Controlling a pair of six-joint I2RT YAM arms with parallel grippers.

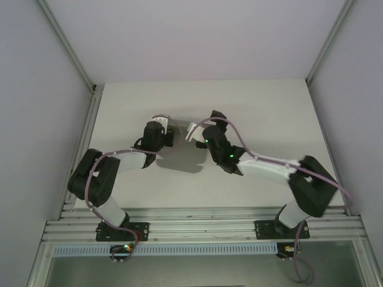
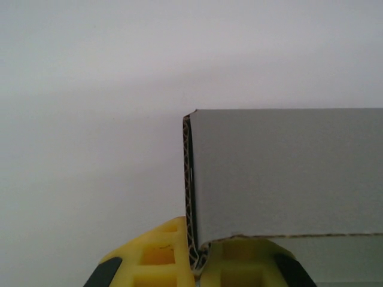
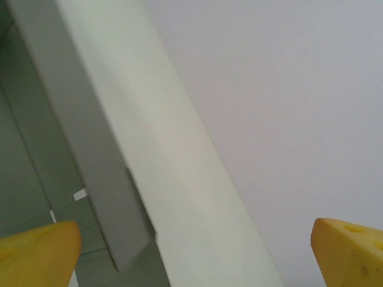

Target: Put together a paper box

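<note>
As my left gripper [image 2: 194,263] clamped the ribbed edge of one wall of the paper box [image 2: 287,173], my right gripper [image 3: 194,260] hung spread wide just beside the box, holding nothing. The box sat between both wrists, mid-table [image 1: 269,107]. I judged folding half done. Next, my right fingers had to catch a neighbouring flap and fold it gently.

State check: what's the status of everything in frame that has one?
box: one corrugated edge pinched in the left gripper; cannot tell how far it is folded.
left gripper: shut on the box edge.
right gripper: open, fingers wide apart.
</note>
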